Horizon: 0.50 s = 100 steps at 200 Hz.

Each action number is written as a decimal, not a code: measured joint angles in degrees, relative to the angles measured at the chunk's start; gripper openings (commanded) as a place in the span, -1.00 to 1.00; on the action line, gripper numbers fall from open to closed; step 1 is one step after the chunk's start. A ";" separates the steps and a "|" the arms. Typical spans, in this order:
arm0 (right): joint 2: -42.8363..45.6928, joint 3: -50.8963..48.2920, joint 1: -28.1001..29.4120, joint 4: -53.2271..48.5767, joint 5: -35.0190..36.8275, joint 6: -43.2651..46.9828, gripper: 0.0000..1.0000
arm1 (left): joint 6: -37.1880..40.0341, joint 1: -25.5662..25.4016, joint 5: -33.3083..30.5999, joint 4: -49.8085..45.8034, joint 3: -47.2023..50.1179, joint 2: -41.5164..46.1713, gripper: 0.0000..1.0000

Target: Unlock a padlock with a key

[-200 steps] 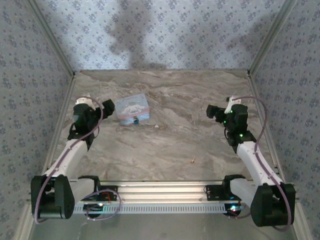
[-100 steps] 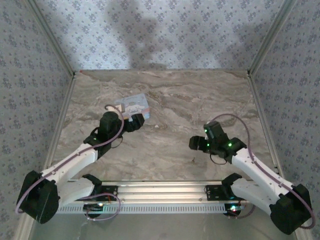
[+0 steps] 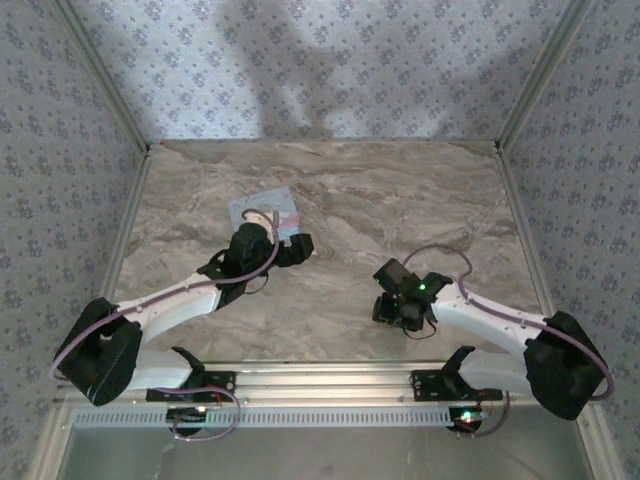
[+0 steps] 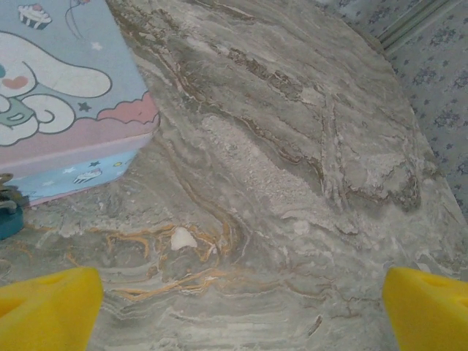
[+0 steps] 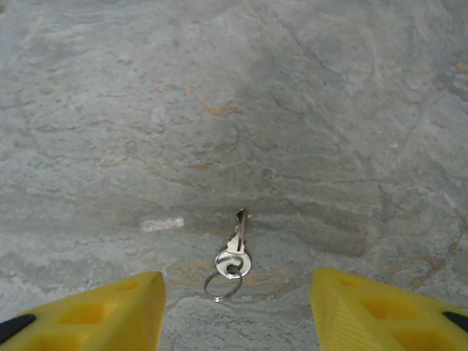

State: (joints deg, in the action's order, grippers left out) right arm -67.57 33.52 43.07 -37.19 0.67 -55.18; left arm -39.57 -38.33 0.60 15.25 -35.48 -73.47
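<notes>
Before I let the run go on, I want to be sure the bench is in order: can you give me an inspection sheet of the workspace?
Surface: marbled grey table, no spills seen.
Job's things: key on its ring lies flat on the table; teal padlock sits by the tin's front, mostly cut off at the picture's edge.
Clutter: light-blue cartoon tin; small white chip on the table.
Grippers: left gripper open, over bare table beside the tin; right gripper half open and closing, fingers either side of the key, not touching it.
Cables: purple cables looped along both arms.
Surroundings: patterned walls on three sides; metal rail at the near edge.
</notes>
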 measured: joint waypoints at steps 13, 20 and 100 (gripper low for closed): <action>-1.11 0.02 0.11 0.26 0.04 -0.90 0.04 | 0.02 -0.04 0.00 0.39 -0.28 -0.15 0.96; -1.68 0.04 0.24 0.44 0.07 -1.20 0.03 | 0.04 -0.04 0.02 0.52 -0.44 -0.20 0.96; -5.66 1.29 1.75 1.62 0.07 -2.69 -0.21 | 0.07 -0.04 0.00 1.29 -0.61 -0.26 0.96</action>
State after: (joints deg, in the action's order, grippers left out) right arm -73.23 34.81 44.82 -35.57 0.73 -57.87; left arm -39.51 -38.37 0.60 16.53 -36.10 -73.73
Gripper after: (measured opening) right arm 0.401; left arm 0.979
